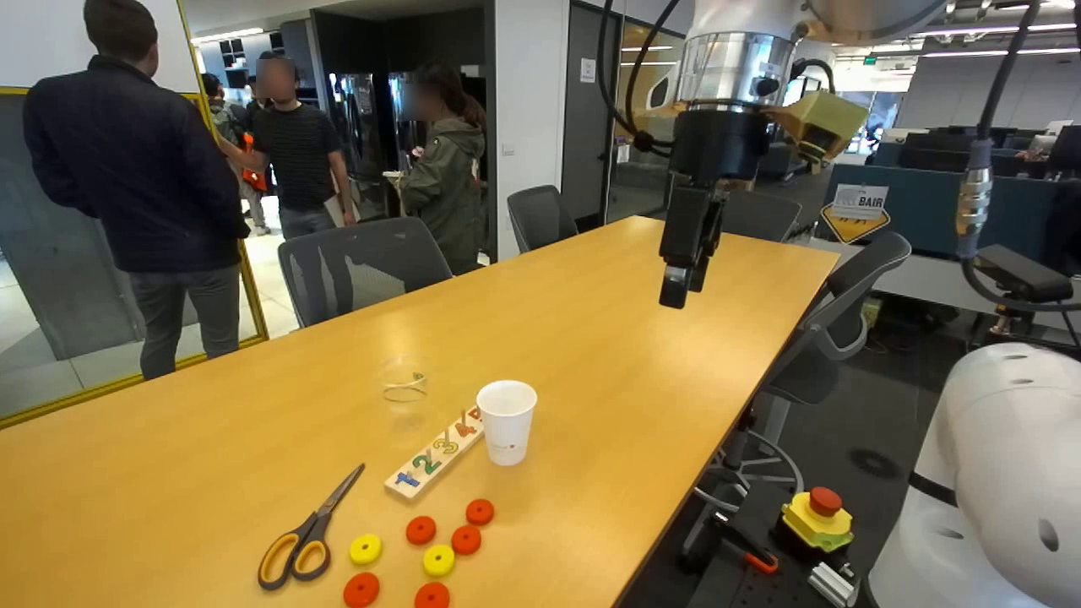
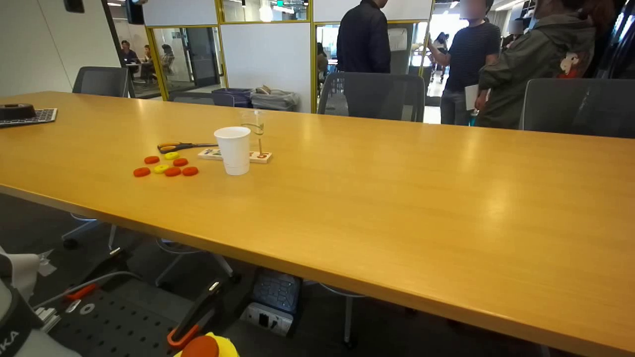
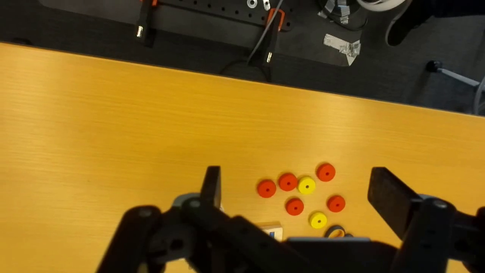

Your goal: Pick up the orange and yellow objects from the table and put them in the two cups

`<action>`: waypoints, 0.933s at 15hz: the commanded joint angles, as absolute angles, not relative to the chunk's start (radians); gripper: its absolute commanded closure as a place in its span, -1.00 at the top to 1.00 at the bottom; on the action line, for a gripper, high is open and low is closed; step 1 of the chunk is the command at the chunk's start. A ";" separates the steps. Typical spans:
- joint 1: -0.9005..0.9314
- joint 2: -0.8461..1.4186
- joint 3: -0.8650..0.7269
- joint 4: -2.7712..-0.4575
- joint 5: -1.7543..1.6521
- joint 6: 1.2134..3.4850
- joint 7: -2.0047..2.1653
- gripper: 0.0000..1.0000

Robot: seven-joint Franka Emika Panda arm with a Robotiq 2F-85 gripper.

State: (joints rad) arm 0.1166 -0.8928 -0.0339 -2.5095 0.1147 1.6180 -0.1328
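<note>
Sprawling under everything, the table (image 1: 608, 338) hosts the whole setup, and the gripper (image 1: 686, 285) hangs well above it, I'd guess to leave room for lining up. The board (image 1: 435, 456) and scissors (image 1: 317, 523) lie flat; neither is in the task, so they're basically just stuff to dodge. The white cup (image 1: 507, 426) stands mouth up just beside the board, ready for drops, and the clear cup (image 1: 406, 390) is across the board from it, probably that close to keep carries short. Five orange discs (image 3: 266, 188) and two yellow discs (image 3: 318, 220) lie flat in a loose bunch near the scissors, all on the table, so I reckon they're all yet to be moved. As for the jaws: spread wide, holding nothing, touching nothing. In the wrist view discs show between the fingers (image 3: 394, 203), but they're way down on the table.
</note>
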 commanded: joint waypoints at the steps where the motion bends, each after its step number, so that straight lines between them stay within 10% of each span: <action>1: 0.085 -0.915 0.003 -2.583 0.111 1.678 -0.103 1.00; 14: 0.067 -0.740 0.312 -2.777 0.302 2.061 0.517 1.00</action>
